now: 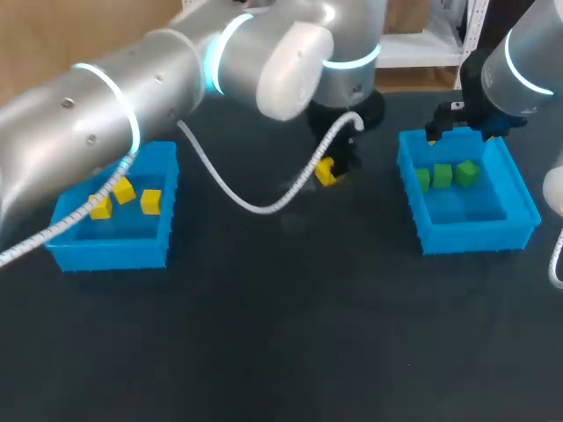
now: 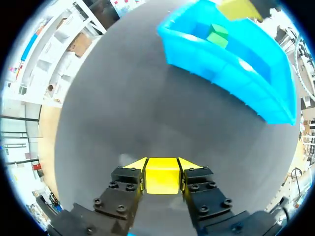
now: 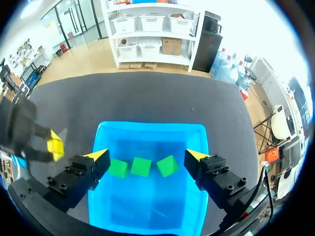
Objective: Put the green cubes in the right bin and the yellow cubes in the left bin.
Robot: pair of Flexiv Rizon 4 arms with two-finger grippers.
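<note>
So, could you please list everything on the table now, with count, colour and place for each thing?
table: one, dark grey, under everything.
left bin: one, blue, left side of the table.
right bin: one, blue, right side.
yellow cubes: three, yellow, inside the left bin.
green cubes: three, green, inside the right bin.
held yellow cube: one, yellow, between the two bins.
left hand: one, black with yellow tips, shut on that cube.
right hand: one, same colours, open above the right bin.
</note>
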